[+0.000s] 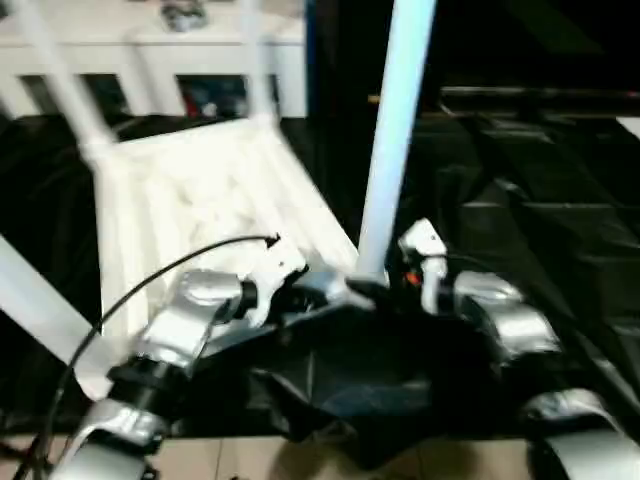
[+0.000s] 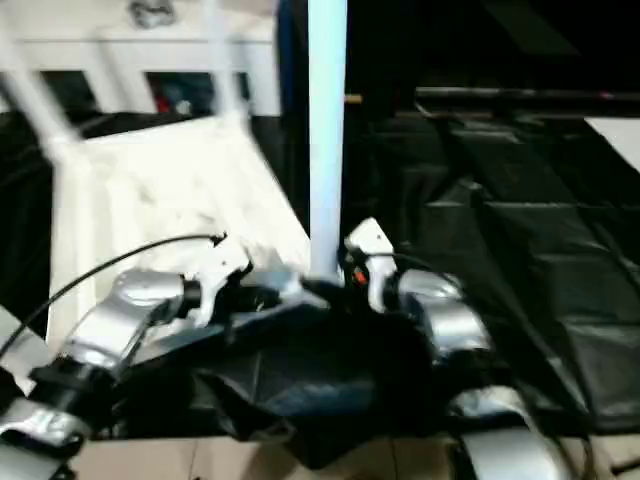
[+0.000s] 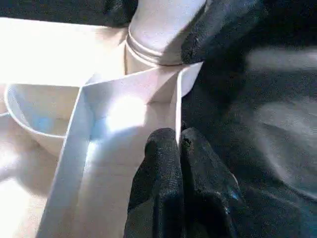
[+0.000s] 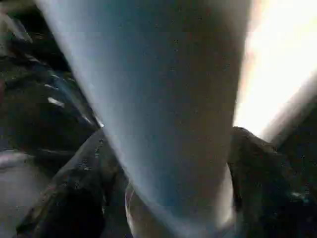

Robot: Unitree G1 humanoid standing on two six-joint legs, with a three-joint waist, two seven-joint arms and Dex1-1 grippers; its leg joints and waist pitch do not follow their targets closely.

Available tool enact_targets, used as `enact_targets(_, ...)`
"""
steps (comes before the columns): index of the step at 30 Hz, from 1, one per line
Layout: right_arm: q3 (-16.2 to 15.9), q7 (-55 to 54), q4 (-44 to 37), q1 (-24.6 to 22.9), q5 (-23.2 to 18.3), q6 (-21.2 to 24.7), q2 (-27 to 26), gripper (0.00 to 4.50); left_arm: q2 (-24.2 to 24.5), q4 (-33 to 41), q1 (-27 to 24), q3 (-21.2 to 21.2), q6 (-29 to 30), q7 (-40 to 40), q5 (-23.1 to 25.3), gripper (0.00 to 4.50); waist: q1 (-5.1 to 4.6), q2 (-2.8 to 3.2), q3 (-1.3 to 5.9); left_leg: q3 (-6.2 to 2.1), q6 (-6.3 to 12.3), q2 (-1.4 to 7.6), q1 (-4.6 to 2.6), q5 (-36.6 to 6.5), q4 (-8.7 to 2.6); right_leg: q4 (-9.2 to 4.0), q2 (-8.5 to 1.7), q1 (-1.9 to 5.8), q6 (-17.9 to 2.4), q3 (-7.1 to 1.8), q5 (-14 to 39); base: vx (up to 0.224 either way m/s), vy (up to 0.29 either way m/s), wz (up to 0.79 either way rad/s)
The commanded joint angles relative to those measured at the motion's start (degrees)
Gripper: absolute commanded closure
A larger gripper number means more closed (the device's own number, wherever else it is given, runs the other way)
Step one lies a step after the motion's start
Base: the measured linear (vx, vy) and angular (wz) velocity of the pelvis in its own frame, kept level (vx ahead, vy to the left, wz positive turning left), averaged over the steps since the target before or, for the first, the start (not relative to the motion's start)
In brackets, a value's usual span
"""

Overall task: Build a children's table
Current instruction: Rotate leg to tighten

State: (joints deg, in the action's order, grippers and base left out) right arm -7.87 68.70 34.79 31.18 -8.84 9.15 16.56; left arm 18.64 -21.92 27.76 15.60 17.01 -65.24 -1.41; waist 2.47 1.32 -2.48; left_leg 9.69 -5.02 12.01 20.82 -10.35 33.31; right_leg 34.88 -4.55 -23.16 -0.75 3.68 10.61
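The children's table lies upside down on black sheeting, its white ribbed tabletop (image 1: 200, 200) facing up. A long white leg (image 1: 395, 130) stands upright in the near right corner socket. My left gripper (image 3: 178, 141) is shut on the thin rim wall of the tabletop (image 3: 124, 99) just beside that socket. My right gripper (image 4: 168, 163) is closing around the base of the leg (image 4: 163, 99), one black finger (image 4: 74, 198) on each side of it. One of its fingertips (image 3: 223, 25) presses on the leg just above the socket collar.
Two more legs (image 1: 60, 80) (image 1: 255, 60) stand up from the far corners, and another (image 1: 40, 300) slants past the near left. A white cabinet (image 1: 150, 50) stands right behind the table. Black sheeting (image 1: 540, 200) covers the ground to the right, and tan floor (image 1: 250, 460) lies nearest me.
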Motion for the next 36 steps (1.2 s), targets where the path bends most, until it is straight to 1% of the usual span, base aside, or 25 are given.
enact_targets(1, -7.61, 9.22, -3.62, -1.90, -0.69, 2.31, -1.53, 1.43, -0.83, 2.16, 1.03, 1.65, -1.14, -1.71, -1.44, 4.50, 0.08, -0.10, 3.27, 0.52, 4.78, 1.32, -0.51, -13.02, -3.59, -4.29, -2.58, 2.81, -14.36, -2.26, 10.53, 0.000, 0.000, 0.00)
enact_targets(2, -8.14, 10.20, -4.33, -2.17, -0.48, 2.67, -0.94, 1.48, -0.37, 2.62, 0.85, 1.97, -1.03, -3.08, -1.90, 4.50, 0.31, -0.20, 3.26, 0.39, 4.70, 1.22, -0.29, -12.22, -3.64, -4.19, -2.57, 2.99, -14.18, -2.16, 10.20, 0.000, 0.000, 0.00)
enact_targets(3, -8.14, 10.20, -4.33, -2.17, -0.48, 2.67, -0.94, 1.54, -0.37, 2.62, 0.85, 1.97, -1.03, -3.08, -1.90, 4.50, 0.31, -0.20, 3.26, 0.39, 4.70, 1.22, -0.29, -12.22, -3.64, -4.19, -2.57, 2.99, -14.18, -2.16, 10.20, 0.000, 0.000, 0.00)
enact_targets(4, -8.71, 11.25, -5.34, -2.48, -0.45, 3.38, -0.29, 1.54, 0.19, 3.16, 0.66, 2.40, -0.70, -4.58, -2.35, 4.50, 0.57, -0.17, 3.22, 0.42, 4.40, 1.22, -0.38, -12.31, -3.67, -4.18, -2.65, 2.88, -14.10, -2.20, 10.57, 0.000, 0.000, 0.00)
enact_targets(6, -9.62, 12.86, -7.21, -2.98, -0.65, 4.90, 0.81, 1.83, 0.91, 3.75, 0.44, 2.95, -0.52, -6.47, -2.62, 4.50, 0.79, -0.28, 3.21, 0.40, 4.03, 1.16, -0.37, -12.46, -3.69, -4.22, -2.65, 2.95, -13.64, -2.22, 11.36, 0.000, 0.000, 0.00)
enact_targets(7, -9.92, 13.37, -7.79, -3.12, -0.66, 5.34, 1.18, 1.83, 0.96, 3.75, 0.41, 2.92, -0.56, -6.69, -2.60, 4.50, 0.77, -0.31, 3.18, 0.40, 3.87, 1.15, -0.33, -12.68, -3.74, -4.30, -2.75, 2.91, -13.39, -2.26, 12.01, 0.000, 0.000, 0.00)
enact_targets(9, -10.17, 13.78, -8.26, -3.22, -0.62, 5.58, 1.50, 2.03, 0.98, 3.69, 0.36, 2.89, -0.62, -6.80, -2.49, 4.50, 0.79, -0.32, 3.15, 0.40, 3.56, 1.12, -0.39, -12.97, -3.74, -4.43, -2.81, 2.83, -13.06, -2.28, 13.09, 0.000, 0.000, 0.00)
enact_targets(12, -10.64, 14.64, -9.34, -3.45, -0.44, 6.13, 2.08, 2.17, 1.32, 3.80, 0.17, 3.14, -0.52, -7.34, -2.60, 4.50, 0.76, -0.43, 3.12, 0.34, 3.15, 1.07, -0.32, -13.35, -3.78, -4.58, -2.84, 2.85, -12.32, -2.30, 14.74, 0.000, 0.000, 0.00)
enact_targets(14, -11.07, 14.96, -9.76, -3.67, -0.13, 6.15, 2.43, 2.20, 1.41, 3.81, 0.07, 3.15, -0.58, -7.40, -2.56, 4.50, 0.73, -0.41, 3.20, 0.30, 3.16, 1.05, -0.28, -12.86, -3.75, -4.53, -2.84, 2.87, -12.20, -2.28, 14.41, 0.000, 0.000, 0.00)
enact_targets(15, -11.18, 14.88, -9.84, -3.86, 0.07, 6.09, 2.47, 2.23, 1.40, 3.77, -0.01, 3.09, -0.77, -7.09, -2.40, 4.50, 0.72, -0.56, 3.23, 0.34, 3.24, 1.04, -0.25, -12.60, -3.70, -4.51, -2.83, 2.88, -12.25, -2.29, 14.01, 0.000, 0.000, 0.00)
enact_targets(17, -11.24, 14.72, -9.96, -4.09, 0.26, 6.11, 2.46, 2.25, 1.25, 3.66, -0.12, 2.90, -0.88, -6.38, -2.21, 4.50, 0.74, -0.50, 3.29, 0.31, 3.46, 1.02, -0.18, -11.68, -3.66, -4.30, -2.77, 2.94, -12.55, -2.26, 12.42, 0.000, 0.000, 0.00)
enact_targets(19, -10.84, 13.67, -10.29, -4.35, 0.20, 6.62, 2.09, 2.26, 0.84, 3.50, -0.11, 2.64, -0.78, -5.30, -2.00, 4.50, 0.75, -0.52, 3.32, 0.35, 3.62, 1.00, -0.19, -11.32, -3.61, -4.26, -2.75, 2.96, -12.61, -2.25, 11.89, 0.000, 0.000, 0.00)
enact_targets(21, -9.55, 10.19, -9.30, -4.30, 0.39, 6.61, 0.64, 2.28, -0.37, 3.05, 0.08, 1.85, -0.21, -2.27, -1.44, 4.50, 0.73, -0.54, 3.27, 0.38, 3.75, 0.94, -0.11, -11.31, -3.58, -4.33, -2.79, 2.98, -12.61, -2.24, 12.24, 0.000, 0.000, 0.00)
enact_targets(23, -7.37, 4.50, -7.02, -3.73, 0.65, 6.37, -1.75, 2.28, -2.04, 2.42, 0.53, 0.80, 0.75, 2.17, -0.50, 4.50, 0.55, -0.59, 3.04, 0.38, 3.28, 0.88, -0.13, -12.63, -3.70, -4.62, -2.82, 2.82, -11.92, -2.23, 15.13, 0.000, 0.000, 0.00)
enact_targets(24, -6.58, 2.48, -6.24, -3.52, 0.68, 6.29, -2.61, 2.30, -2.62, 2.23, 0.69, 0.49, 1.08, 3.70, -0.17, 4.50, 0.41, -0.49, 2.86, 0.28, 2.55, 0.89, -0.28, -14.17, -3.86, -5.01, -2.94, 2.64, -11.10, -2.20, 18.74, 0.000, 0.000, 0.00)
enact_targets(25, -5.75, 0.10, -5.28, -3.28, 0.83, 6.03, -3.57, 2.32, -3.32, 2.06, 0.87, 0.17, 1.46, 5.26, 0.07, 4.50, 0.19, -0.53, 2.67, 0.20, 1.81, 0.75, -0.33, -15.55, -3.90, -5.37, -2.98, 2.53, -9.92, -2.11, 22.64, 0.000, 0.000, 0.00)
enact_targets(26, -5.30, -1.23, -4.76, -3.16, 0.95, 5.83, -4.09, 2.33, -3.70, 1.98, 0.96, 0.01, 1.66, 6.07, 0.17, 4.50, 0.06, -0.64, 2.76, 0.04, 1.46, 0.65, -0.39, -16.44, -3.92, -5.64, -3.01, 2.59, -8.79, -1.99, 25.36, 0.000, 0.000, 0.00)
enact_targets(27, -4.76, -3.32, -4.49, -3.33, 1.05, 5.02, -5.28, 2.35, -4.76, 2.34, 0.99, -0.23, 2.36, 7.14, -0.13, 4.50, -0.04, -0.70, 2.71, 0.06, 1.37, 0.68, -0.39, -16.58, -3.94, -5.72, -3.04, 2.45, -8.40, -2.08, 25.96, 0.000, 0.000, 0.00)
enact_targets(28, -4.85, -3.85, -4.88, -3.59, 1.31, 4.72, -5.48, 2.35, -4.96, 2.62, 0.83, -0.10, 2.37, 6.91, -0.32, 4.50, -0.30, -0.71, 2.63, -0.09, 1.31, 0.62, -0.25, -16.90, -4.02, -5.87, -3.05, 2.49, -7.80, -2.00, 26.93, 0.000, 0.000, 0.00)
enact_targets(29, -4.91, -4.18, -5.11, -3.75, 1.48, 4.56, -5.60, 2.36, -5.07, 2.78, 0.73, -0.02, 2.37, 6.77, -0.42, 4.50, -0.53, -0.79, 2.74, -0.18, 1.52, 0.59, -0.12, -16.81, -4.05, -5.87, -3.01, 2.55, -7.28, -1.96, 27.07, 0.000, 0.000, 0.00)
enact_targets(31, -4.10, -3.94, -5.75, -3.87, 0.26, 5.66, -5.95, 2.36, -4.99, 3.17, 0.34, 0.48, 1.97, 5.67, -0.66, 4.50, -0.76, -0.76, 2.82, -0.13, 2.03, 0.58, -0.15, -16.85, -3.95, -5.91, -2.92, 2.42, -7.33, -2.01, 26.36, 0.000, 0.000, 0.00)
enact_targets(32, -4.00, -3.95, -5.79, -3.86, 0.15, 5.75, -5.97, 1.84, -4.97, 3.19, 0.32, 0.51, 1.94, 5.61, -0.67, 4.50, -0.73, -0.74, 2.81, -0.08, 2.21, 0.61, -0.24, -16.85, -3.94, -5.94, -2.89, 2.33, -7.49, -2.07, 25.99, 0.000, 0.000, 0.00)
enact_targets(33, -2.99, -4.16, -5.98, -3.61, -0.66, 6.33, -6.01, 1.84, -4.79, 3.04, 0.21, 0.55, 1.48, 5.60, -0.43, 4.50, -0.77, -0.71, 2.83, -0.07, 2.46, 0.66, -0.13, -16.44, -3.94, -5.81, -2.88, 2.37, -7.97, -2.10, 24.85, 0.000, 0.000, 0.00)
enact_targets(35, -2.51, -4.51, -6.08, -3.49, -0.72, 6.46, -5.99, 1.84, -4.75, 2.92, 0.16, 0.49, 1.28, 5.71, -0.23, 4.50, -0.81, -0.65, 2.98, -0.08, 2.74, 0.74, 0.04, -15.41, -3.98, -5.44, -2.85, 2.57, -8.99, -2.11, 21.78, 0.000, 0.000, 0.00)
enact_targets(36, -2.50, -5.02, -6.30, -3.49, -0.12, 5.36, -5.59, 1.62, -4.66, 2.60, 0.25, 0.43, 1.02, 6.02, 0.12, 4.50, -0.82, -0.59, 3.04, -0.06, 2.69, 0.81, 0.05, -14.80, -3.97, -5.28, -2.82, 2.59, -9.53, -2.09, 20.13, 0.000, 0.000, 0.00)
